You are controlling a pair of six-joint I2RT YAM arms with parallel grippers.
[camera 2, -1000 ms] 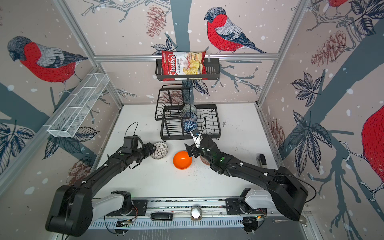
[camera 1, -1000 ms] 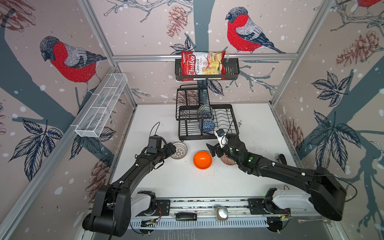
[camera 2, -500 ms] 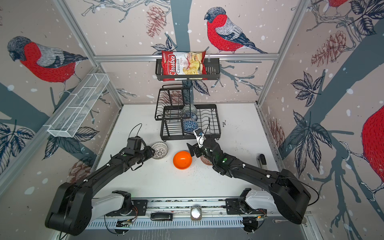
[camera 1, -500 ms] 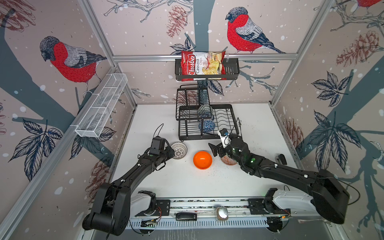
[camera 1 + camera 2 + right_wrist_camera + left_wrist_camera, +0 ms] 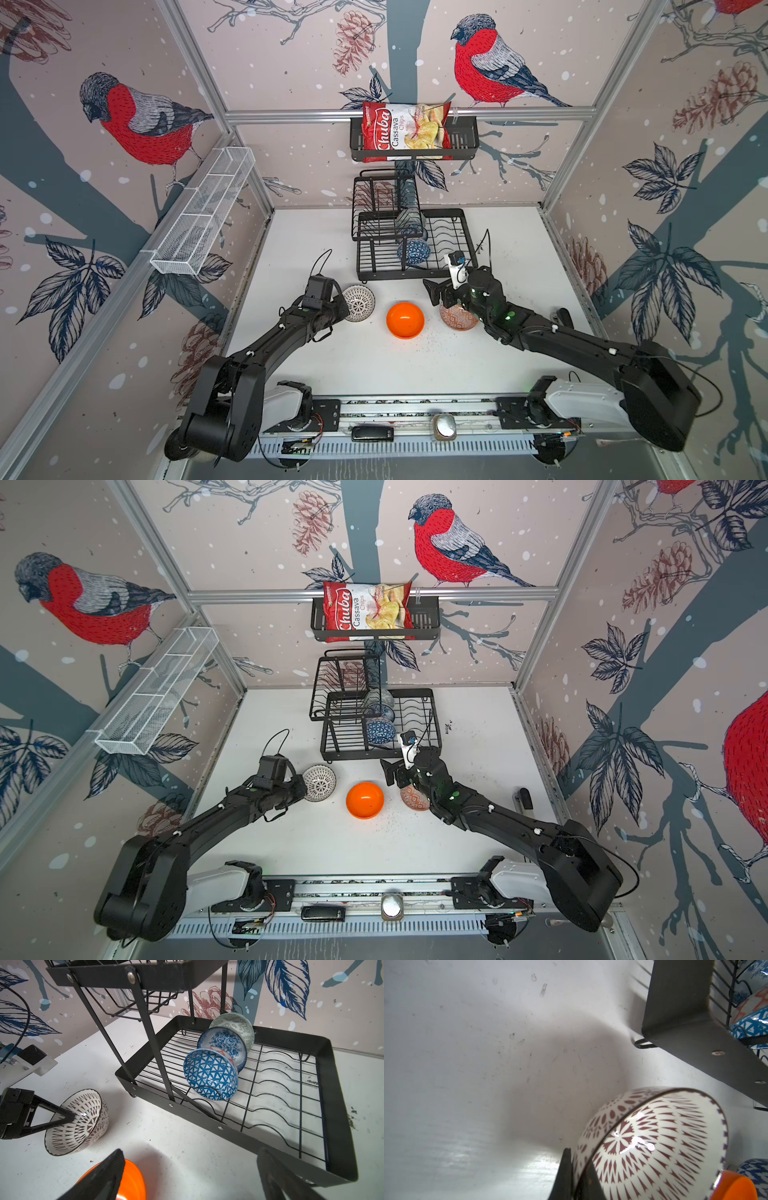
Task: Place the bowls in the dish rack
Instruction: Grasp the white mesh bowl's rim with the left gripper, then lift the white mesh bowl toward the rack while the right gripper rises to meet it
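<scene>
Left fingers (image 5: pixel 69 1118) were clamped on the left rim of the white radial-line bowl (image 5: pixel 359 302), one finger inside and one outside. The bowl was tilted, low over the worktop (image 5: pixel 353 365), just near-left of the dish rack (image 5: pixel 395 275); contact with the worktop unclear. To its right the plain orange bowl (image 5: pixel 405 320) sat upright, untouched. Further right the orange-red patterned bowl (image 5: pixel 457 322) lay partly under the right arm. Right fingers (image 5: pixel 108 1174) were spread wide and empty, above those two bowls, near the rack's near edge. In the rack's lower tray three bowls stood on edge in a row: blue triangle bowl (image 5: pixel 209 1074) nearest, blue floral bowl (image 5: pixel 224 1043) behind it, grey-green bowl (image 5: pixel 239 1024) farthest.
</scene>
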